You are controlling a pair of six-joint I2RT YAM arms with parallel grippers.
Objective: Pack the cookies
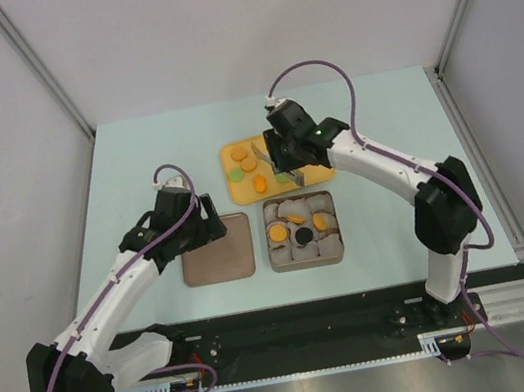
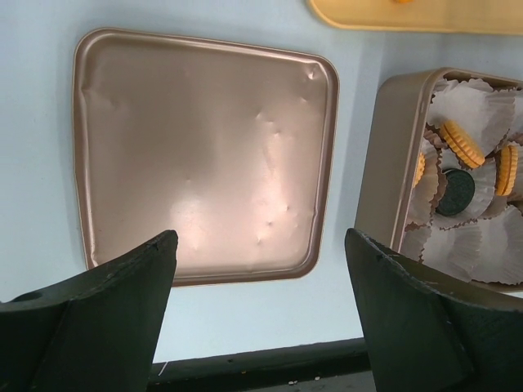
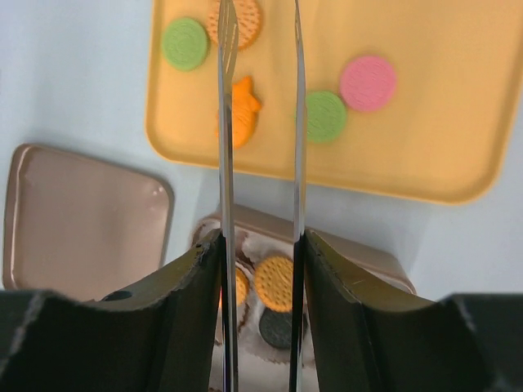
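Our right gripper (image 3: 261, 242) is sitting nearest the lens, its dark fingers clamping a pair of thin metal tongs (image 3: 226, 122). The blades are reaching out over the yellow tray (image 3: 441, 131), slightly apart, with the orange flower cookie (image 3: 243, 110) showing between them. Green, pink and round orange cookies (image 3: 368, 82) are lying loose on that tray, and others are resting in paper cups (image 2: 474, 102) inside the tin (image 2: 396, 147). Our left gripper (image 2: 260, 241) is hovering with its jaws wide apart above the lid (image 2: 196, 147).

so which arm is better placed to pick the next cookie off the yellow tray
Right. The right claw grips the thin metal tongs, their tips over the yellow plastic tray by the orange flower-shaped cookie. The left claw hangs open above the flat bronze metal lid, off the tray.
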